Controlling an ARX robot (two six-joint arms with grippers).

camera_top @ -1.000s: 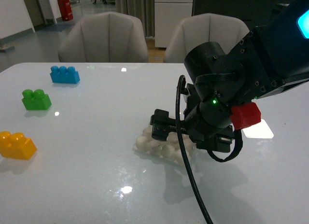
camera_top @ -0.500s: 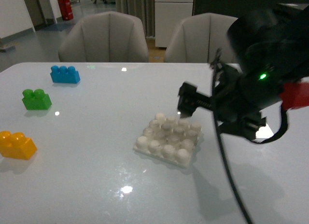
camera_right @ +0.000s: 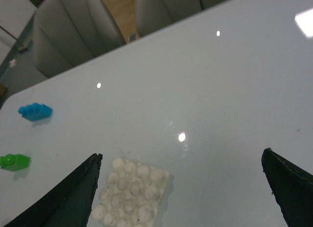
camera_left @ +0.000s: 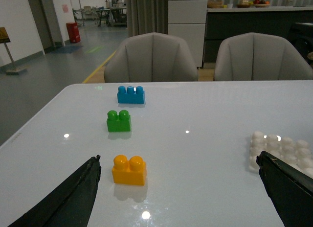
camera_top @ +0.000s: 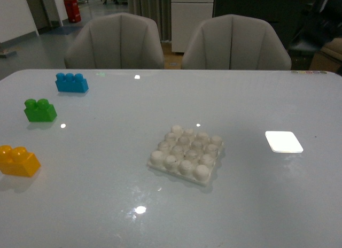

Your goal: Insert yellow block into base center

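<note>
The yellow block (camera_top: 18,161) lies at the table's left edge, studs up; the left wrist view shows the yellow block (camera_left: 129,170) just inside one finger. The white studded base (camera_top: 186,155) sits mid-table with nothing on it, and appears as the base (camera_left: 281,148) and the base (camera_right: 131,193) in the wrist views. My left gripper (camera_left: 178,163) hangs open above the table, its fingers wide apart between block and base. My right gripper (camera_right: 181,158) is open too, high over the table with the base near one finger. Only the right arm shows in the front view, blurred at the upper right corner.
A green two-stud brick (camera_top: 40,110) and a blue three-stud brick (camera_top: 71,83) lie at the far left. A flat white card (camera_top: 284,141) lies right of the base. Two grey chairs (camera_top: 115,42) stand behind the table.
The right arm, which hung over the base a second ago, has lifted and swung off to the right, almost out of the front view. The base is now fully uncovered.
</note>
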